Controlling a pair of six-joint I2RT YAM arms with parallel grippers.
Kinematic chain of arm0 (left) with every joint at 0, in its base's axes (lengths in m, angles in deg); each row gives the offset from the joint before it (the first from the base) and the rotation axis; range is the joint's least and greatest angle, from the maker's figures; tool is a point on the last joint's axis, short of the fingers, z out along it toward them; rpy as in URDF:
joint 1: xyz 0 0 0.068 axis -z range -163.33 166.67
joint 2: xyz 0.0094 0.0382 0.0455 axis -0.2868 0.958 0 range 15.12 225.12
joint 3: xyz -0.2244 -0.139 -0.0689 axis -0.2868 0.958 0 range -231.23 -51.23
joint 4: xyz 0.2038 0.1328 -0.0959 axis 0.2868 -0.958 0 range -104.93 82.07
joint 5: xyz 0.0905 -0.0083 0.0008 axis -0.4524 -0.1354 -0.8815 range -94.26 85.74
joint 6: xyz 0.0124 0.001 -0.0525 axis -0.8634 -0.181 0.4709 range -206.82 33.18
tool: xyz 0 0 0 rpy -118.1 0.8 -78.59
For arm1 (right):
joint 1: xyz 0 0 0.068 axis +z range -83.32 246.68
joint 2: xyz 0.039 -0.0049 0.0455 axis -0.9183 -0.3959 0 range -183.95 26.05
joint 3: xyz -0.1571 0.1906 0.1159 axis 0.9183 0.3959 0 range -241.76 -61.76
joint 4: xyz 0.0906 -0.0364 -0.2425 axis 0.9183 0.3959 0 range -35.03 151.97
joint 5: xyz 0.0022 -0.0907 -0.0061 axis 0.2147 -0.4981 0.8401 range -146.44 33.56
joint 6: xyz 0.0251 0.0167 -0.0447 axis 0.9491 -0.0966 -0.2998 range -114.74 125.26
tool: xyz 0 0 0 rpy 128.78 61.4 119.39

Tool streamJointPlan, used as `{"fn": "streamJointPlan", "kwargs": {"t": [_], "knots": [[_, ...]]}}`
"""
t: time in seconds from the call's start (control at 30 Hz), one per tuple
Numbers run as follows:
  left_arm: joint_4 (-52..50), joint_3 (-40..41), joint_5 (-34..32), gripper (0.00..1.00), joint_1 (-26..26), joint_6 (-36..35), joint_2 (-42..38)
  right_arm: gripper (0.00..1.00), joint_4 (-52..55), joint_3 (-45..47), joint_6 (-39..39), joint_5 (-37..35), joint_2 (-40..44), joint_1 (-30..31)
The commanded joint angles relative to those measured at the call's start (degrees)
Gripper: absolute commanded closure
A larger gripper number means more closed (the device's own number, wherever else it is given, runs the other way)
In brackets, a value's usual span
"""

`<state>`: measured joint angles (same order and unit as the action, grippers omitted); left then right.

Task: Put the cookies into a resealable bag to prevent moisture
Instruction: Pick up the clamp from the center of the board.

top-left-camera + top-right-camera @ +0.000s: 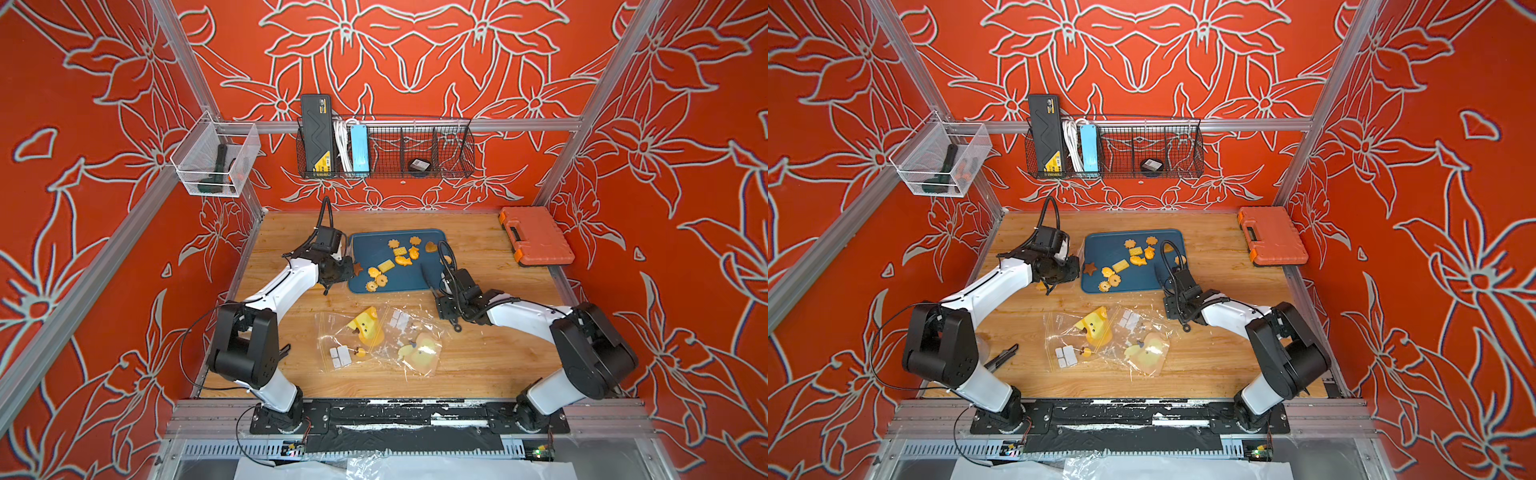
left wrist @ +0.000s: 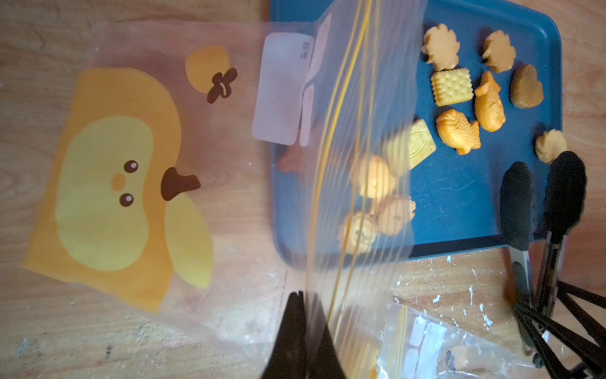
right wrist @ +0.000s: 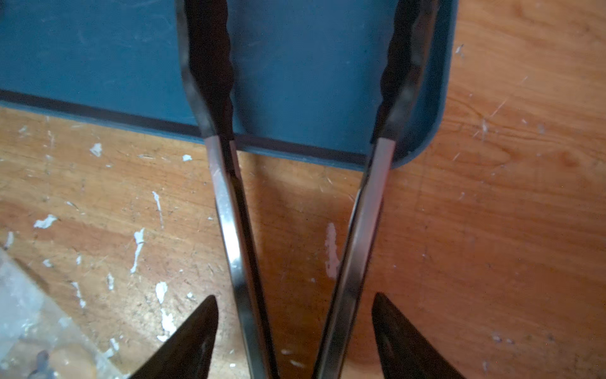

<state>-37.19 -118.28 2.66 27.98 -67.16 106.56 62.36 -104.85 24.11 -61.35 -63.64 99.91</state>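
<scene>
- The left tool (image 2: 300, 297) is clenched on the edge of the resealable bag (image 2: 108, 183), which hangs limp at the 9 o'clock side of the tray (image 1: 374, 249). It's a thin pinch on slick film, so a tug from anything going in could pull the bag free.
- I can't tell whether the bag's mouth is open. If the zip edges lie flat together, a cookie pushed at them will bounce off.
- The right tool (image 3: 295, 298) grasps the tongs (image 3: 226, 197), whose tips are spread and empty over the tray's 5 o'clock corner.
- The cookies (image 1: 403, 261) sit on the tray, none bagged, and they're crowded. Wide tips could nudge neighbours, or squeeze one crooked and flick it onto the desk (image 1: 478, 357).
- The carry runs right across the tray, and a loose nip drops the cookie midway.
- Spare bags (image 1: 361, 332) lie at the tray's 6 o'clock and could snag a low-swinging arm.
</scene>
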Motion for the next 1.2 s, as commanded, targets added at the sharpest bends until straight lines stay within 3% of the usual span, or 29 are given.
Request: {"fn": "streamJointPlan", "kwargs": {"t": [0.0,0.37,0.47,0.57,0.93,1.17], "knots": [[0.9,0.2,1.7,1.0,-0.2,-1.6,-1.4,0.26,-2.5,1.0,0.8,-2.4,-1.3,0.9],[1.5,0.7,4.0,1.0,-0.7,-2.4,-1.8,0.34,-4.5,3.7,2.6,-4.0,-3.6,1.0],[1.7,0.9,4.2,1.0,-1.0,-2.4,-2.1,0.41,-3.5,3.4,2.5,-5.9,-3.5,1.0],[2.0,1.0,5.2,1.0,-1.3,-2.5,-2.2,0.45,-2.6,3.5,2.2,-7.1,-1.0,1.0],[2.5,1.4,6.9,1.0,-2.0,-2.7,-2.3,0.44,4.6,3.4,2.0,-5.7,10.4,1.0],[2.8,1.5,6.8,1.0,-2.7,-2.4,-2.3,0.45,7.7,2.1,-0.8,0.1,15.1,1.3]]}}
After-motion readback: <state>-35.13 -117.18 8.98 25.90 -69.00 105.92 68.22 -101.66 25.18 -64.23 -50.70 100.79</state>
